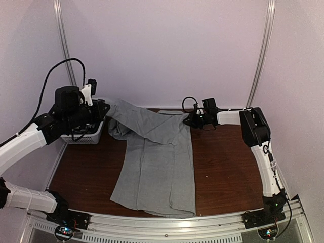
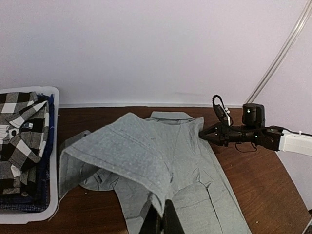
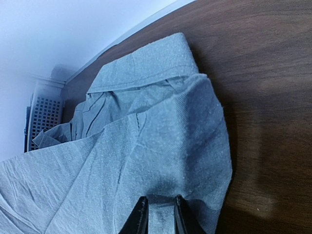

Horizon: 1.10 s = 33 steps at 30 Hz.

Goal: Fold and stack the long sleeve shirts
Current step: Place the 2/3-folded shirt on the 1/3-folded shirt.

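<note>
The light grey shirt (image 1: 157, 162) lies spread down the middle of the table, collar toward the back wall. My left gripper (image 1: 104, 108) is at the back left, next to the basket, shut on a fold of the shirt's left side (image 2: 146, 161). It holds that cloth lifted in a drooping flap. The left gripper (image 2: 162, 220) shows its dark fingers pinched together on the cloth edge. My right gripper (image 1: 191, 120) is at the shirt's back right corner, its jaws (image 3: 160, 214) narrowly apart on the grey cloth (image 3: 161, 136), not gripping it. The black-and-white checked shirt (image 2: 22, 141) lies in the basket.
The white slatted basket (image 1: 83, 136) stands at the back left corner against the wall and holds folded cloth. Bare brown table (image 1: 228, 167) shows right of the shirt. Walls close in at the back and on both sides.
</note>
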Tool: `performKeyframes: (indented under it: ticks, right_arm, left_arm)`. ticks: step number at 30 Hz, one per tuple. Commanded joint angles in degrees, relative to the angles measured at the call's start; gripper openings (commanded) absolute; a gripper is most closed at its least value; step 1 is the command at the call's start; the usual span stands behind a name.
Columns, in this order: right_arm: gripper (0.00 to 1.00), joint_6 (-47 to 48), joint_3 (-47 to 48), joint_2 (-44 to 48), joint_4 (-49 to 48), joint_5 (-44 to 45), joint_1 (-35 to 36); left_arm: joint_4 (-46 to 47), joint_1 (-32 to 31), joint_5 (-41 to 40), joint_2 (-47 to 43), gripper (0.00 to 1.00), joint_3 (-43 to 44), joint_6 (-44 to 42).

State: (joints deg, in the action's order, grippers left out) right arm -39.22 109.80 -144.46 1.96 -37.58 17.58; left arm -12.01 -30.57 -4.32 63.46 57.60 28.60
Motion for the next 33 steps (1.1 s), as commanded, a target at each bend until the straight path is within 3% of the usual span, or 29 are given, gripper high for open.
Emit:
performKeyframes:
  ticks: [1,7,23,33]
  right_arm:
    - [0.20,-0.7,2.1,-1.1,0.2,1.5,-0.4]
    - [0.20,-0.9,2.3,-1.1,0.5,2.3,-0.3]
    - [0.23,-2.7,8.6,-5.0,1.8,2.7,-0.4]
    - [0.27,-4.0,12.6,-7.7,2.4,2.2,-0.5]
  left_arm:
    - [5.3,-2.6,8.9,-0.3,0.00,0.6,-6.1]
    - [6.8,-7.3,12.3,-0.6,0.00,0.1,-11.0]
    - [8.3,-7.3,-5.7,-12.3,0.00,-10.5,-3.2]
    - [5.6,-7.3,-8.1,-8.9,0.00,-9.7,-1.8]
